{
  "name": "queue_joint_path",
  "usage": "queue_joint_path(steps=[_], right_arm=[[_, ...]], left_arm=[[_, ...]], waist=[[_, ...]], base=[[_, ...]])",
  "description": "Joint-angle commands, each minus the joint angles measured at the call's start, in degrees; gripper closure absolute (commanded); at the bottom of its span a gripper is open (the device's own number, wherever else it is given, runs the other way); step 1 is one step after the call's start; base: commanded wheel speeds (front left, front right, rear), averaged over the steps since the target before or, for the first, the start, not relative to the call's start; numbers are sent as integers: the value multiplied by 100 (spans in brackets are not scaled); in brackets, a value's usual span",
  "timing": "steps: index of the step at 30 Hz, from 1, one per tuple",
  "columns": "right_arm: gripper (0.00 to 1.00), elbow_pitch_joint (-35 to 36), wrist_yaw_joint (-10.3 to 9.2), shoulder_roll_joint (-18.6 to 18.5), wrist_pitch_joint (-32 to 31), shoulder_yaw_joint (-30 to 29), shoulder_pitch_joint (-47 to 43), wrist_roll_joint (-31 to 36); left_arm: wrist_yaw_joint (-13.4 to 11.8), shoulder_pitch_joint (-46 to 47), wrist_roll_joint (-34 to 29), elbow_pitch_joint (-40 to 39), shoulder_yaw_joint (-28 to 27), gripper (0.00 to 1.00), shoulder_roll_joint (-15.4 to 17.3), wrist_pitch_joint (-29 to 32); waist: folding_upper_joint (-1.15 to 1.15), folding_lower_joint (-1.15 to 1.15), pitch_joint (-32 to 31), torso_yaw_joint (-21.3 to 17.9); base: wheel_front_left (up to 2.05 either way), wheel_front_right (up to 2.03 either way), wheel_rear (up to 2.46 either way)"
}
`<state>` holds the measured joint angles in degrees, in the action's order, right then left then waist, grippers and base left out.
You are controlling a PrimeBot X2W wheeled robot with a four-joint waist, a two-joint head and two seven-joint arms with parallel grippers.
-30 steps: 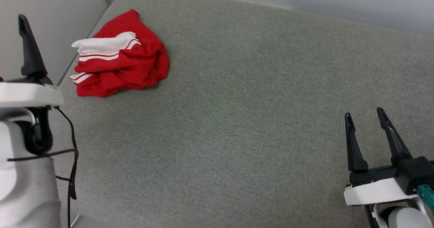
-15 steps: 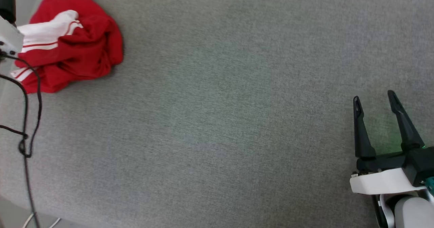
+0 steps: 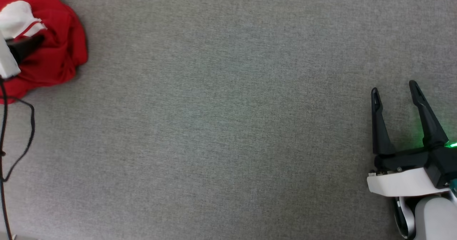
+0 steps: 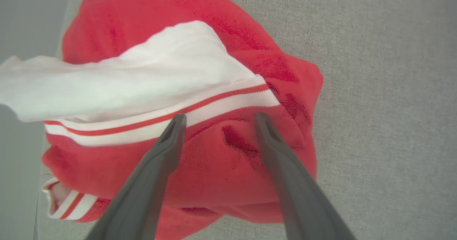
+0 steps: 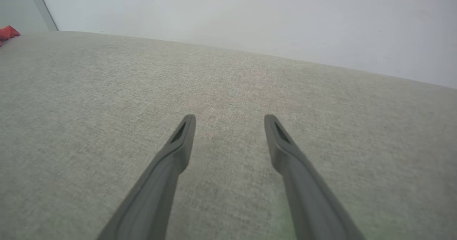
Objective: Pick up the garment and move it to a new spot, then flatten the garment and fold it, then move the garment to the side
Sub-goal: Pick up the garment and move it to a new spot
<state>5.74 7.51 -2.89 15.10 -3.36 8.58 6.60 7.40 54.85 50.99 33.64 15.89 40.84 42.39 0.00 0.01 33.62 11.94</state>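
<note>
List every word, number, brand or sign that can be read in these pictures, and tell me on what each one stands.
No text can be read in any view.
The garment lies crumpled: red cloth, a white sleeve and striped trim show, but no print or label faces the cameras.
The grey surface is plain cloth, without marks.

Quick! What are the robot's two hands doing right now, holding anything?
Left gripper: open, over the crumpled garment, not gripping it.
Right gripper: open, empty, above the grey fabric surface.
</note>
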Motion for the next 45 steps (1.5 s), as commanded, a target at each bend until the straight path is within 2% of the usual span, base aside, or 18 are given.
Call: queue_joint_path(steps=[1,6,10,11,12,18,20,24,31,36,45], right_arm=[[0,-35,-4,3,10,-24,91,29],[0,-102,-4,2,8,-10,162,9],[0,-152,-5,2,5,-5,167,-36],[0,-167,-4,2,4,-6,167,-45],[0,-188,-4,2,4,-6,172,-45],[0,-249,-4,3,4,6,142,-80],[0,-273,-4,3,8,78,105,-163],[0,-319,-4,4,11,137,41,-268],[0,-428,-4,4,11,179,-143,-498],[0,-483,-4,4,12,232,-292,-638],[0,-542,-4,6,12,240,-418,-894]], left_arm=[[1,-101,88,53,64,0,18,124],[2,-307,138,252,602,0,-14,560],[2,-428,264,414,897,0,-185,544],[3,-417,291,437,953,3,-197,536],[3,-403,313,451,1005,100,-198,517],[2,-135,423,332,1165,100,19,312],[2,108,401,206,1228,100,273,162],[1,338,332,-89,1441,100,496,8],[1,684,128,-712,1927,100,613,-156],[1,899,90,-1279,2378,100,552,-232],[1,1176,47,-2084,3173,100,-28,-473]], waist=[[0,-1,70,-61],[0,-1,180,-151],[0,-1,202,-180],[0,-1,199,-184],[0,-1,193,-187],[0,-1,12,-189],[0,-1,-205,-204],[0,-1,-538,-243],[0,-1,-1134,-381],[0,-1,-1473,-595],[0,-1,-1798,-1296]], base=[[0,0,0],[0,0,0],[0,0,0],[0,0,0],[0,0,0],[0,0,0],[0,0,0],[0,0,0],[0,0,0],[0,0,0],[0,0,0]])
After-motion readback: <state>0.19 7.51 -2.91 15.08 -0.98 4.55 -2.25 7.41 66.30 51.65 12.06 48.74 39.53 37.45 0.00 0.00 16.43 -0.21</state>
